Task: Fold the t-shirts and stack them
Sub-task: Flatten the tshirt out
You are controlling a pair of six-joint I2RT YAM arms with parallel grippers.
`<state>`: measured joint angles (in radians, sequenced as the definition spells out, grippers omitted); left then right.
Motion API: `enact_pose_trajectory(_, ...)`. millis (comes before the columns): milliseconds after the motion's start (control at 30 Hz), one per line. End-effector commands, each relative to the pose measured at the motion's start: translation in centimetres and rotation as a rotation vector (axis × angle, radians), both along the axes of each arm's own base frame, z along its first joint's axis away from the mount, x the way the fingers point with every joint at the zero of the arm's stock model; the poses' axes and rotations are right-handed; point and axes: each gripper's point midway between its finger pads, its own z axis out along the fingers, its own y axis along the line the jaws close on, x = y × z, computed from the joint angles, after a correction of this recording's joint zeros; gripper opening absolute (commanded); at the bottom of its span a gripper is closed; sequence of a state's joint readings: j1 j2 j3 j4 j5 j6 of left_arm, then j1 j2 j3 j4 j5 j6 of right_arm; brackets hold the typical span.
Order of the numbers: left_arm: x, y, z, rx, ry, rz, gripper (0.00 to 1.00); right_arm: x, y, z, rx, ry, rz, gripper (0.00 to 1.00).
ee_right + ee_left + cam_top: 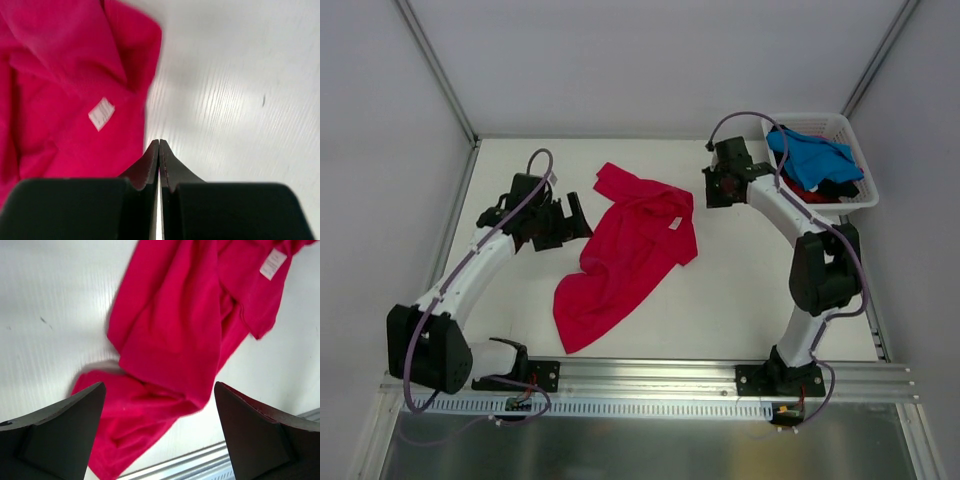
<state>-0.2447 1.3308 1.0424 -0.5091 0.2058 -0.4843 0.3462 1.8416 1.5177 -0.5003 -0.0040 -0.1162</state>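
Observation:
A crimson-red t-shirt (625,250) lies crumpled and stretched diagonally across the middle of the white table, its white neck label (674,222) showing near the upper right. My left gripper (575,215) hovers just left of the shirt, open wide, with nothing between its fingers; below it the left wrist view shows the red t-shirt (175,340). My right gripper (712,188) is right of the shirt's collar, shut on nothing, its tips (159,145) over bare table beside the shirt's edge (75,100). A blue t-shirt (812,156) lies on top of darker and red ones in the basket.
A white slatted plastic basket (860,200) stands at the back right corner, right of my right arm. A metal rail (650,372) runs along the table's near edge. Grey walls close the back and both sides.

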Motion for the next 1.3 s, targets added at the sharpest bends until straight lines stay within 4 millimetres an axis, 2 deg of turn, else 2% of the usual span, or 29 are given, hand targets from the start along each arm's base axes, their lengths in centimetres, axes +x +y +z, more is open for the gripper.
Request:
enact_pose_trajectory(0, -4.4, -1.0, -1.3, -0.046, 0.082, -0.02, 0.92, -3.8, 0.7, 0.7, 0.031, 0.013, 0.057, 0.06)
enact_pose_trajectory(67, -5.6, -2.3, -1.3, -0.036, 0.072, -0.083, 0.93, -4.7, 3.0, 2.0, 0.078, -0.046, 0.166, 0.31)
enact_pose_trajectory(100, -6.0, -2.8, -1.4, -0.036, 0.079, -0.105, 0.92, -5.2, 4.9, 2.6, 0.064, -0.072, 0.232, 0.61)
enact_pose_trajectory(133, -6.5, -3.8, -1.4, -0.035, 0.083, -0.142, 0.92, -4.3, 6.0, 4.8, 0.033, -0.14, 0.304, 0.74)
enact_pose_trajectory(167, -6.6, -4.3, -1.5, -0.027, 0.085, -0.155, 0.92, -3.4, 6.7, 4.1, -0.017, -0.138, 0.322, 0.84)
enact_pose_trajectory(233, -6.4, -4.6, -2.6, 0.043, 0.089, -0.151, 0.92, -2.7, 8.8, 4.0, -0.05, -0.13, 0.379, 0.9)
enact_pose_trajectory(267, -6.6, -4.8, -3.3, 0.07, 0.104, -0.158, 0.91, -0.7, 10.1, 6.3, -0.039, -0.186, 0.374, 0.9)
enact_pose_trajectory(300, -6.5, -4.6, -3.9, 0.084, 0.126, -0.132, 0.89, 0.3, 11.1, 3.7, -0.071, -0.14, 0.376, 0.91)
enact_pose_trajectory(333, -6.4, -4.2, -5.0, 0.114, 0.157, -0.113, 0.83, 1.1, 10.9, 3.2, -0.114, -0.133, 0.353, 0.91)
enact_pose_trajectory(367, -6.0, -3.6, -5.7, 0.152, 0.163, -0.083, 0.78, 3.0, 11.3, 4.4, -0.138, -0.182, 0.322, 0.91)
enact_pose_trajectory(400, -5.8, -3.3, -6.3, 0.17, 0.177, -0.043, 0.71, 3.7, 11.5, 1.6, -0.175, -0.137, 0.319, 0.91)
enact_pose_trajectory(467, -5.3, -2.4, -8.0, 0.239, 0.204, -0.007, 0.56, 4.4, 11.4, 0.0, -0.216, -0.104, 0.317, 0.92)
enact_pose_trajectory(500, -4.9, -2.4, -8.1, 0.246, 0.208, -0.006, 0.53, 5.0, 11.2, -0.4, -0.239, -0.105, 0.312, 0.91)
enact_pose_trajectory(533, -4.9, -2.5, -8.6, 0.25, 0.226, -0.014, 0.5, 4.7, 11.1, -2.6, -0.264, -0.056, 0.326, 0.91)
enact_pose_trajectory(600, -4.8, -2.6, -8.8, 0.249, 0.234, -0.006, 0.3, 4.3, 10.4, -4.5, -0.298, -0.016, 0.333, 0.88)
enact_pose_trajectory(667, -4.8, -1.9, -9.0, 0.254, 0.239, 0.027, 0.0, 3.7, 10.1, -5.6, -0.299, 0.013, 0.341, 0.8)
enact_pose_trajectory(767, -4.6, 0.7, -8.5, 0.225, 0.235, 0.117, 0.0, 3.0, 9.0, -6.2, -0.295, 0.036, 0.322, 0.41)
enact_pose_trajectory(800, -4.4, 1.8, -8.2, 0.223, 0.225, 0.135, 0.0, 2.9, 8.4, -6.1, -0.294, 0.038, 0.31, 0.17)
enact_pose_trajectory(833, -4.3, 2.7, -7.4, 0.202, 0.199, 0.156, 0.0, 2.3, 7.7, -6.8, -0.302, 0.054, 0.292, 0.05)
enact_pose_trajectory(867, -3.7, 4.5, -6.8, 0.194, 0.185, 0.206, 0.0, 2.2, 6.9, -5.4, -0.306, 0.031, 0.262, 0.0)
enact_pose_trajectory(933, -2.7, 6.0, -4.8, 0.198, 0.117, 0.211, 0.0, 1.4, 5.4, -4.2, -0.304, 0.022, 0.221, 0.0)
enact_pose_trajectory(967, -2.6, 6.9, -4.4, 0.206, 0.111, 0.223, 0.0, -0.6, 4.2, -5.3, -0.308, 0.068, 0.188, 0.0)
enact_pose_trajectory(1000, -2.4, 7.2, -4.0, 0.216, 0.096, 0.203, 0.0, -1.5, 3.4, -2.6, -0.277, 0.021, 0.153, 0.0)
enact_pose_trajectory(1033, -2.0, 7.2, -3.5, 0.213, 0.088, 0.194, 0.0, -2.3, 3.1, -2.0, -0.251, 0.003, 0.131, 0.0)
enact_pose_trajectory(1067, -2.2, 7.2, -3.6, 0.215, 0.101, 0.186, 0.0, -5.4, 2.2, -4.0, -0.23, 0.076, 0.107, 0.0)
enact_pose_trajectory(1100, -2.3, 7.2, -3.8, 0.218, 0.113, 0.185, 0.0, -6.8, 2.0, -4.0, -0.2, 0.082, 0.092, 0.0)
enact_pose_trajectory(1133, -2.8, 6.8, -4.4, 0.198, 0.143, 0.167, 0.0, -7.9, 1.8, -2.0, -0.145, 0.042, 0.07, 0.0)
enact_pose_trajectory(1200, -3.7, 6.6, -5.3, 0.184, 0.187, 0.171, 0.0, -12.3, 1.0, -4.5, -0.112, 0.133, 0.036, 0.0)
enact_pose_trajectory(1267, -5.1, 6.3, -6.4, 0.17, 0.236, 0.16, 0.0, -14.9, 0.5, -4.7, -0.092, 0.162, 0.012, 0.01)
